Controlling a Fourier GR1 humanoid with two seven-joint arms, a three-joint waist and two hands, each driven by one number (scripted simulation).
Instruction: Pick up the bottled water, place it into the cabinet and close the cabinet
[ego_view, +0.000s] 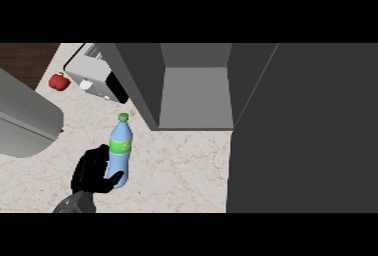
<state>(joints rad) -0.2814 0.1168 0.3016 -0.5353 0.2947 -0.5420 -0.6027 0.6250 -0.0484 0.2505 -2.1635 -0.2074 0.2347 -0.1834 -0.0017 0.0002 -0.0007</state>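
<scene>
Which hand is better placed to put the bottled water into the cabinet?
Left. The left hand already curls around the bottled water, just below the open cabinet. No right hand shows.

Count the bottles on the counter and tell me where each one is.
1. The bottled water stands on the counter, in front of the open cabinet, with the left robot hand curled round its lower part. The cabinet door may hide others behind it.

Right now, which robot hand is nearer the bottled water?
Left. The left robot hand is at the bottled water, its fingers curled round the lower part of the bottle. The right robot hand is out of view, so its distance cannot be judged.
</scene>
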